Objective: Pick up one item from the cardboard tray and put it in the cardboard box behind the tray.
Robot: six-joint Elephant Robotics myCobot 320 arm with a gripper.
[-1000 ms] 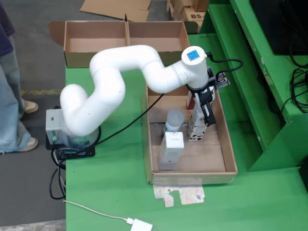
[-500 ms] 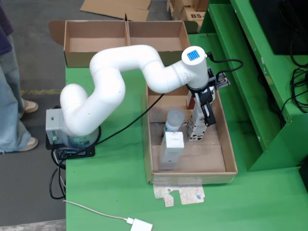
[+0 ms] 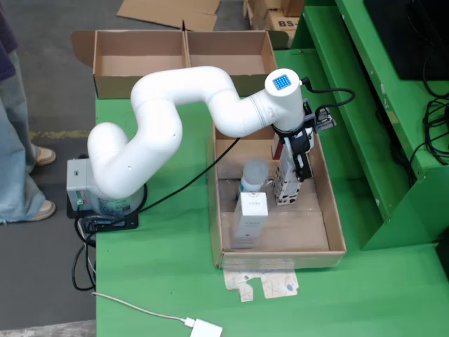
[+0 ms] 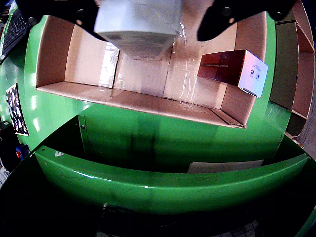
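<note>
In the overhead view the white arm reaches into the cardboard tray (image 3: 280,261). My gripper (image 3: 290,167) is closing around a small patterned box (image 3: 285,189) standing upright in the tray's far right part. The wrist view shows this pale box (image 4: 138,29) between the dark fingers (image 4: 222,17), with the tray wall (image 4: 123,96) below it. Left of it stand a white carton (image 3: 250,217) and a grey capped bottle (image 3: 254,174). A maroon carton with a white end (image 4: 232,69) lies at the right of the wrist view. The two-compartment cardboard box (image 3: 182,63) sits behind the tray.
A person's legs (image 3: 14,140) stand at the left edge, off the green table. A black cable (image 3: 182,186) trails from the arm to its base (image 3: 105,203). A paper scrap (image 3: 263,284) and a white adapter (image 3: 205,328) lie in front of the tray. Green shelving (image 3: 372,105) rises on the right.
The gripper and the small box have shifted very slightly; otherwise nothing has visibly moved.
</note>
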